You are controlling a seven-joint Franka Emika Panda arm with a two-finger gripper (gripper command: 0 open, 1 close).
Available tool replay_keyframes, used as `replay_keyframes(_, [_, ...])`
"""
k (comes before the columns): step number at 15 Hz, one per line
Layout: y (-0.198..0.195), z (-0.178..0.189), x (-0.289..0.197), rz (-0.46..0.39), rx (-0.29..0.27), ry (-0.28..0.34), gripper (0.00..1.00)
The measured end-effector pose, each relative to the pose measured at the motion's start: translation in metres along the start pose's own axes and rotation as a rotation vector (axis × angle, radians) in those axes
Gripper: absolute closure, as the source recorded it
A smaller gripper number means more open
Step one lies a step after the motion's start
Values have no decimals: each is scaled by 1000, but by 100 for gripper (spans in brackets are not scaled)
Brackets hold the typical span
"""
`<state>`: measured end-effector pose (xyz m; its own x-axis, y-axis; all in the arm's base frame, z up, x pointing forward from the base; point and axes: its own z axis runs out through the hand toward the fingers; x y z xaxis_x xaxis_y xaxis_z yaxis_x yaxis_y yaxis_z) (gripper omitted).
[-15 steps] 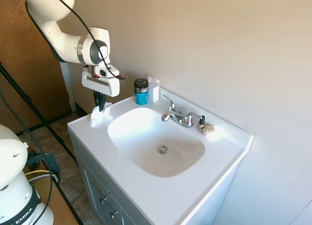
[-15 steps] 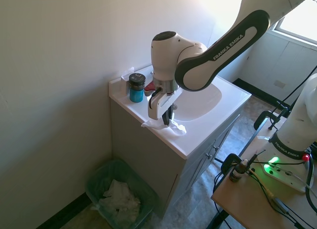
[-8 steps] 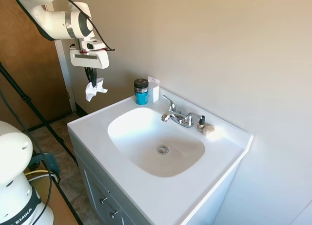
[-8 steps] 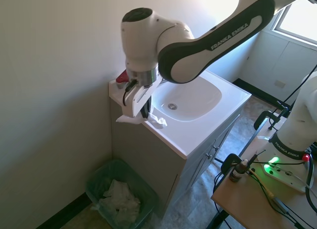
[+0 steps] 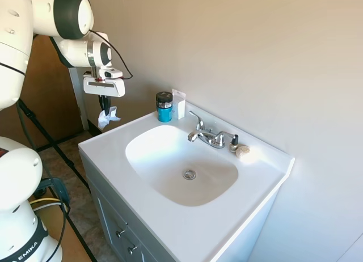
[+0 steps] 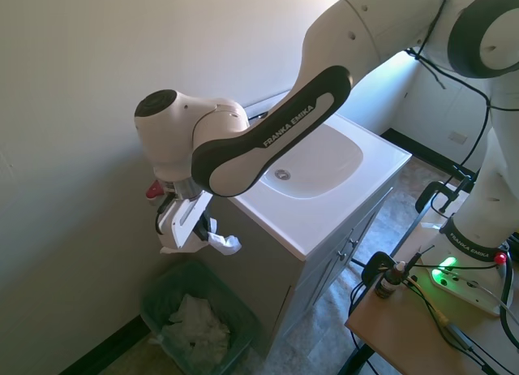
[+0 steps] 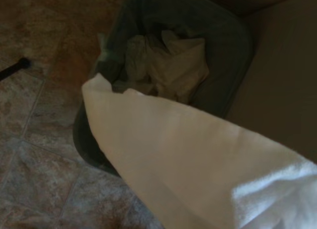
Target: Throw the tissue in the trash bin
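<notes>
White and crumpled, the tissue is pinched between the fingers of the gripper, with soft folds hanging out below them. It's held in the air off the side of the sink counter, right above the trash bin, which already has some paper in it.

"FRANKA EMIKA" runs in white capitals along the black band of the arm, centre of the second exterior view. "EMIKA" shows on the black ring of the robot base, lower left of the first exterior view.
</notes>
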<state>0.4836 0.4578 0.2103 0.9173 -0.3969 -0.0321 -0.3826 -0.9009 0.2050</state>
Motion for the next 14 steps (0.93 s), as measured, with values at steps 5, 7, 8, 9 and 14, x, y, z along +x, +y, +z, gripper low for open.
replay_keyframes(5, [-18, 24, -9, -8, -18, -14, 0])
replay_keyframes(7, [-18, 23, -7, 0, -17, -19, 0])
replay_keyframes(8, [-18, 23, -4, 5, -18, -18, 0])
replay_keyframes(9, [-17, 24, -2, 11, -19, -18, 0])
replay_keyframes(14, [-14, 26, 1, 22, -33, -27, 0])
